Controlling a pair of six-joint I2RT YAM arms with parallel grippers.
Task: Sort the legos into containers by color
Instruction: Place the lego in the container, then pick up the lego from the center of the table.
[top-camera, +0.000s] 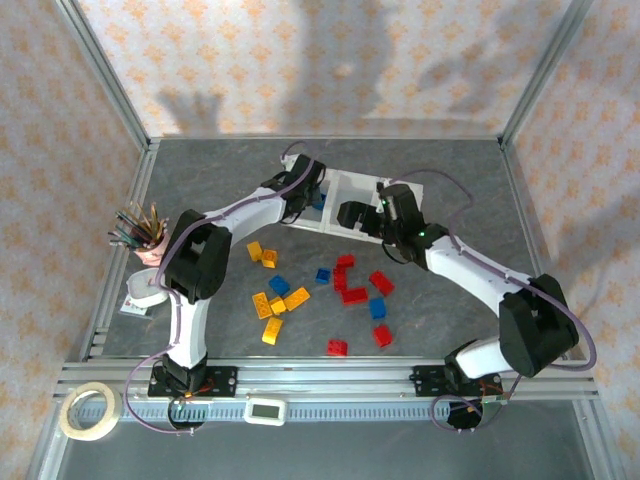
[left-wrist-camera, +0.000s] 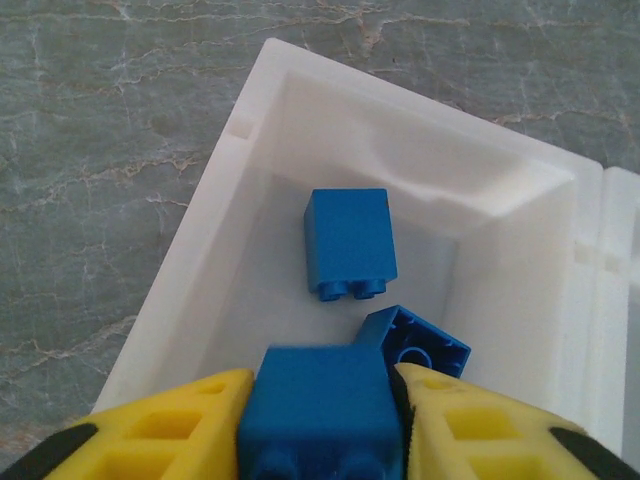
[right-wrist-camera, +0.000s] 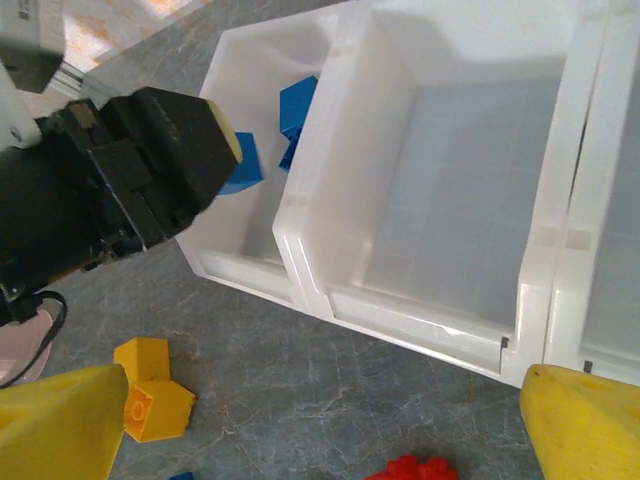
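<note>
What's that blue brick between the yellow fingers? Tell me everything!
The blue brick is a shiny plastic lego, slightly blurred, two studs showing at its near edge. It sits between the left end effector's yellow fingers, which flank its sides; whether they grip it is unclear. It is over the white tray's end compartment, above two other blue bricks.

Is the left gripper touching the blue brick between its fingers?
Touching. In the left wrist view, the left gripper has both yellow fingers flat against the blue brick, with no gap.

Bright even light, soft shadows, slight foreground blur
</note>
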